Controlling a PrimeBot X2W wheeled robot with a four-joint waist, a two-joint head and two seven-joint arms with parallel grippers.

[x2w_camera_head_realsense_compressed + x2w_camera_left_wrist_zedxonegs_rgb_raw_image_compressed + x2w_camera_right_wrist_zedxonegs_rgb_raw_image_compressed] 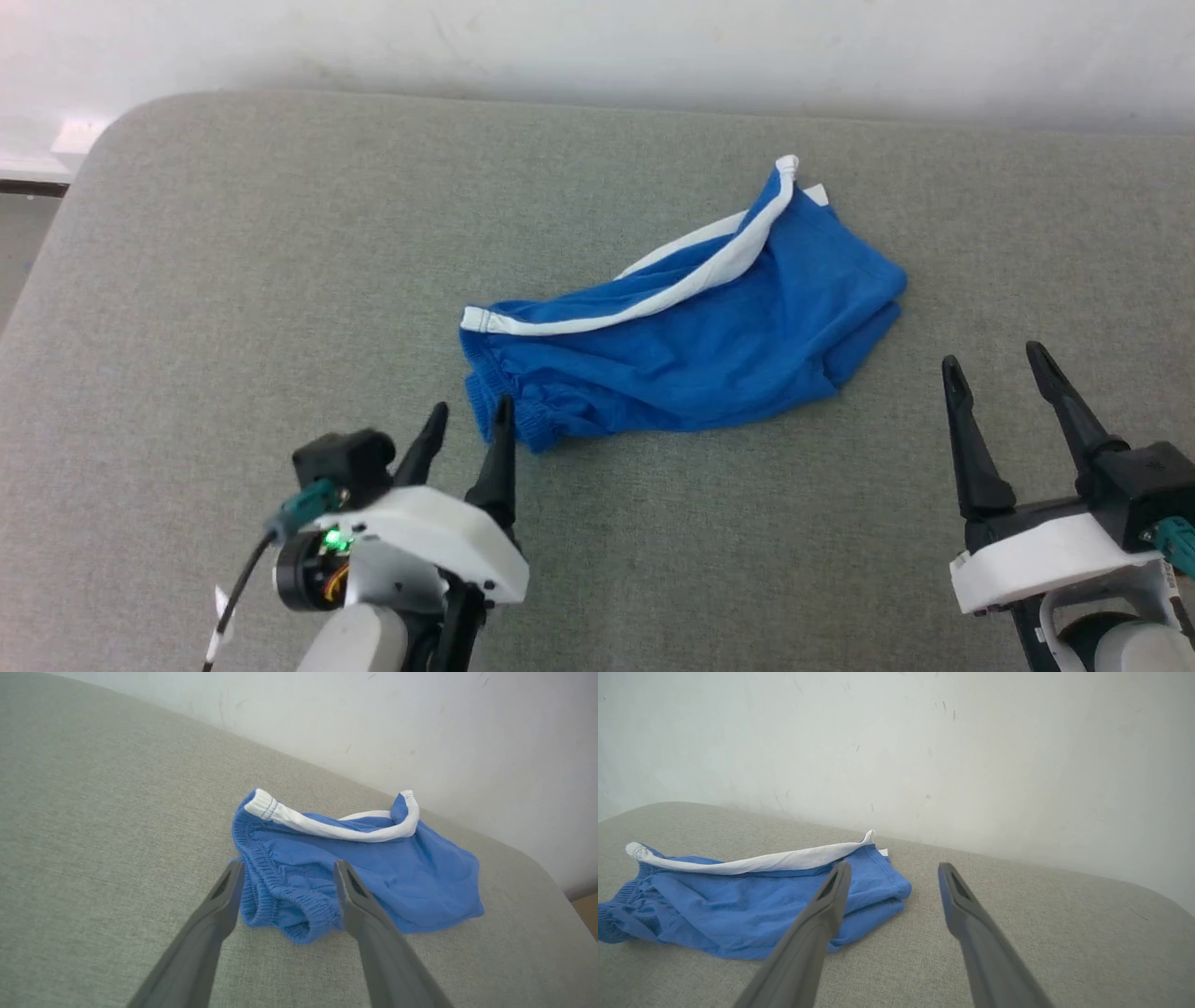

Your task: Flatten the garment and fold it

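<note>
lying bunched, garment (691, 341) just beyond left gripper (472, 404), maybe touching

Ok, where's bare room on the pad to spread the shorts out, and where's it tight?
Widest bare patch: left of the shorts, out to the rounded corner of the pad. Also free: the strip between shorts and wall, and the front stretch between left gripper and right gripper. Tight only at the waistband, right by the left gripper's tips.
</note>
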